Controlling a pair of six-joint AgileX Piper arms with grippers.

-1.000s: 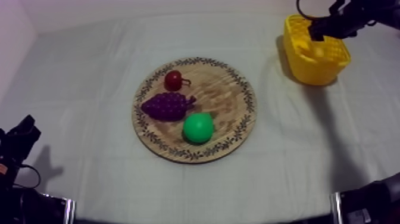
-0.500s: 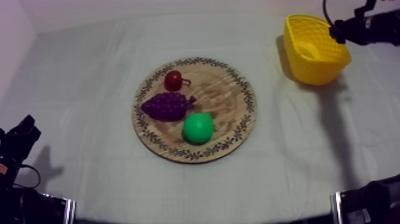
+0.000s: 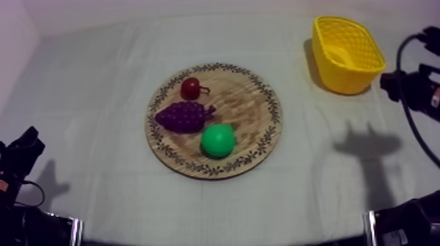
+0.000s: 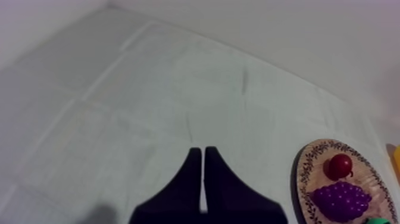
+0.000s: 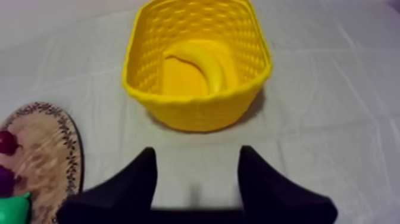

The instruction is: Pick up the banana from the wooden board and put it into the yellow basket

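Jaws of the right gripper (image 5: 199,179) stand apart and empty near the yellow basket (image 5: 196,116), where the banana (image 5: 205,62) lies, off the wooden board (image 3: 255,98); left gripper (image 4: 202,155) closed on nothing; task apparently complete.

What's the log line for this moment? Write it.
banana: in yellow basket | right gripper: open | left gripper: shut | board: pear, grapes, small red fruit
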